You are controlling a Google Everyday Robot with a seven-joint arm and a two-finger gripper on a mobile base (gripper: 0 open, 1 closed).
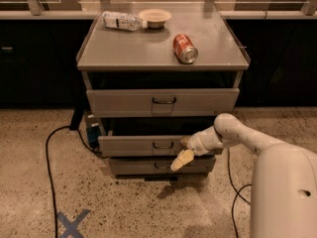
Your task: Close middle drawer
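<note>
Grey metal middle drawer [133, 146]: gripper [184, 151] at its front, just right of the handle [162, 145], fingers apart, holding nothing | three drawers; on worktop [129, 48] one can [185, 48] toward front edge, right of centre; one bottle [121, 20] and one bowl [154, 17] at back edge | drawer shallow, partly pulled out, below worktop's front edge.

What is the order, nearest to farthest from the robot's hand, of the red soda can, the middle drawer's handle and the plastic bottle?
The hand is at the front of the middle drawer, right of centre.
1. Its handle, just left of the hand.
2. Red soda can, on the cabinet top, right of centre.
3. Plastic bottle, at the top's rear left.
</note>
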